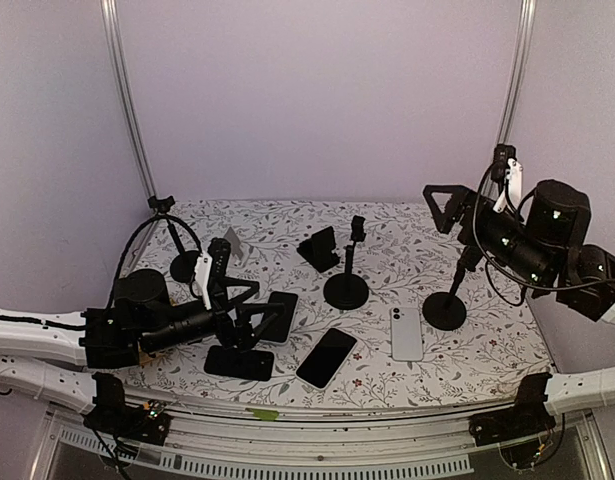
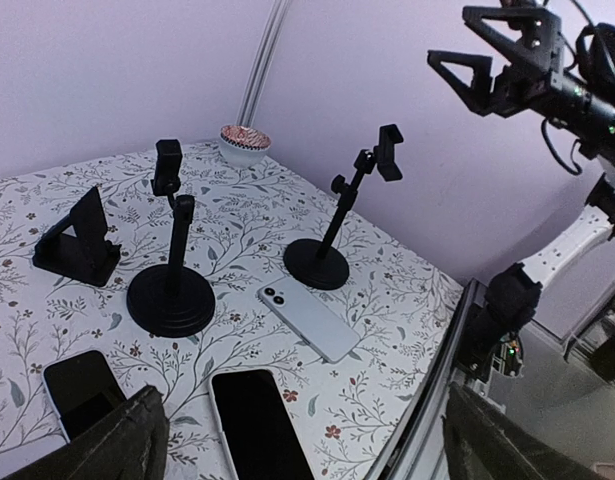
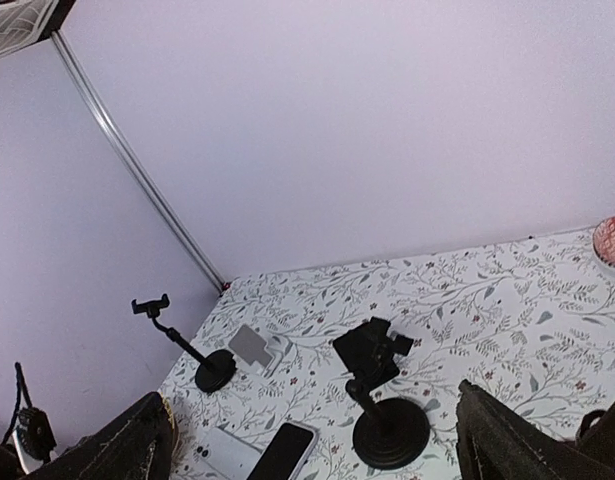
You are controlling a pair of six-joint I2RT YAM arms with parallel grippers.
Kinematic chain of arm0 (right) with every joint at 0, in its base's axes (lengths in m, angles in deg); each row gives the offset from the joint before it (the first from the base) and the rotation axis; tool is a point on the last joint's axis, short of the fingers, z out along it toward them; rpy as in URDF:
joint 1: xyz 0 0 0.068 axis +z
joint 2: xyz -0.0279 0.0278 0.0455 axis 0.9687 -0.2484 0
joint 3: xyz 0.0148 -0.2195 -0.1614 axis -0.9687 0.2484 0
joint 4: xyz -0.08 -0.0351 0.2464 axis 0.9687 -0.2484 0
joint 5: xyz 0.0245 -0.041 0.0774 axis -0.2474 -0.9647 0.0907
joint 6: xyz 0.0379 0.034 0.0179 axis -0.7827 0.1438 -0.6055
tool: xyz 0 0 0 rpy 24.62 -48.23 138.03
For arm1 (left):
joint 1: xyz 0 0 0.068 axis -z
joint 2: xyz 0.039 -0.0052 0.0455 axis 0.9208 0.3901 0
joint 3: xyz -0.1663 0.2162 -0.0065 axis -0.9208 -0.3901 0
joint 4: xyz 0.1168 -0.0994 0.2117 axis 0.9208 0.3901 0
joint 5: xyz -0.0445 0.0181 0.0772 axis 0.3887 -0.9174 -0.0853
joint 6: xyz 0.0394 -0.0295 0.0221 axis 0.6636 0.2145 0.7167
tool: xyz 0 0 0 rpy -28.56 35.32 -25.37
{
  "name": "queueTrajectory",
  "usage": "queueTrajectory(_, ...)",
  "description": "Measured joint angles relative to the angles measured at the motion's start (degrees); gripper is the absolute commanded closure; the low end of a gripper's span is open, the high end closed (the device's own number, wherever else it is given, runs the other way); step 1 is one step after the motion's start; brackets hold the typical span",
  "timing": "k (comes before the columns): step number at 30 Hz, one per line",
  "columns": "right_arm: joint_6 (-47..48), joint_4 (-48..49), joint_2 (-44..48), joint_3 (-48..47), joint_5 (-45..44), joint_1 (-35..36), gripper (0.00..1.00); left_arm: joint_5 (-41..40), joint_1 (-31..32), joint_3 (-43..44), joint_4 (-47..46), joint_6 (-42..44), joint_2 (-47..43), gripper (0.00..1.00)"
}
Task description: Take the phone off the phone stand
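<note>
Fig. My left arm and right arm: black cylindrical joint housings on white tubular links, with looped black cables. Left claw and right claw each bear two black, open-framed triangular fingers.

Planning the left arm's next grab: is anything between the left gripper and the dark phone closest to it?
Nothing visible stands between them. The open left gripper is well above the table. The black phone and white phone lie farther to the right, clear of the approach.
</note>
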Motion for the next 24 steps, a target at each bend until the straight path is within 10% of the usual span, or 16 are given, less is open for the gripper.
queueTrajectory(4, 5.49, -0.20, -4.22, -5.64, 3.34, -7.74, 0.00, -0.07, 0.00, 0.00, 0.00, 0.02, 0.00, 0.04)
queueTrajectory(14, 9.57, 8.85, -14.80, -3.85, 20.17, -55.43, 0.00, -0.31, 0.02, -0.28, 0.04, 0.02, -0.13, 0.04)
queueTrajectory(24, 14.95, 27.85, -30.03, 12.13, 13.38, -59.95, 0.01, -1.49, 0.13, -0.61, 0.26, 0.22, -0.57, 0.04)
